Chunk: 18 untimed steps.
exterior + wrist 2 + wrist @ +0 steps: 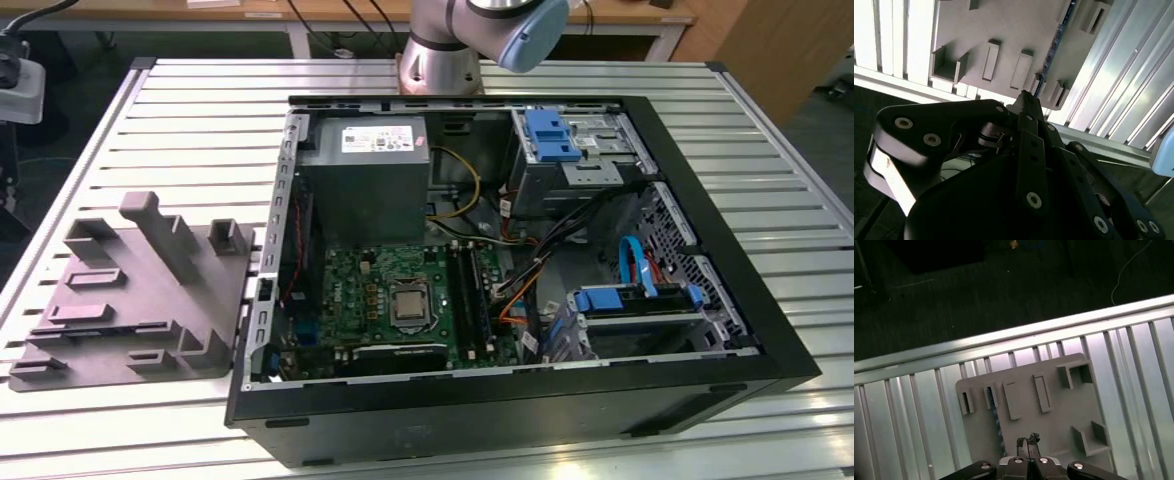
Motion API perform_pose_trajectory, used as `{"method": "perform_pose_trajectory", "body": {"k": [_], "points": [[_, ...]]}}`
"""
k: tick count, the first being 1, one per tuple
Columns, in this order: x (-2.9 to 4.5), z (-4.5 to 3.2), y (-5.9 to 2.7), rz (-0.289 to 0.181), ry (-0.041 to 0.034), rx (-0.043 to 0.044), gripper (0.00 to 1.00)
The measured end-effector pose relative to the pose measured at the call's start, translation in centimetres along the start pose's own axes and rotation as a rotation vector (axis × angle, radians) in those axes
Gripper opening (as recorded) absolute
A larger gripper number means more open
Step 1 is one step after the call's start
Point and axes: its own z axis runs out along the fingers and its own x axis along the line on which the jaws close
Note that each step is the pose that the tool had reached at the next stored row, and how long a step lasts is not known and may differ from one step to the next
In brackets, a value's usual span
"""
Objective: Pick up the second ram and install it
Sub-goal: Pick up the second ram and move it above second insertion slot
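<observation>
The gripper [1027, 441] hangs over the grey holder [1054, 410], its jaws pressed together and gripping nothing. The second ram [997, 425] stands on its edge in a holder slot, just beside the gripper

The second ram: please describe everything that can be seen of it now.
The second ram is a thin, flat, dark stick with a bluish-green tint, seen edge-on in both wrist views. It stands on its long edge in a narrow slot of the grey holder, which lies on the ribbed metal table. Only the holder touches it; the gripper hovers beside it, apart.
</observation>
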Motion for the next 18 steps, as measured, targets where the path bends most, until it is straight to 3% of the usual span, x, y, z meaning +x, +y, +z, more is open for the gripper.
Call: {"method": "perform_pose_trajectory", "body": {"k": [3, 9, 11, 12, 18], "points": [[0.01, 0.15, -0.01, -0.050, 0.0022, -0.0021, 0.10], [0.00, 0.20, -0.01, -0.057, 0.0027, -0.0039, 0.10], [0.01, 0.26, -0.07, -0.056, 0.0062, -0.0246, 0.10], [0.00, 0.27, -0.06, -0.056, 0.0069, -0.0281, 0.10], [0.00, 0.32, -0.07, -0.070, 0.0079, -0.0298, 0.10]]}}
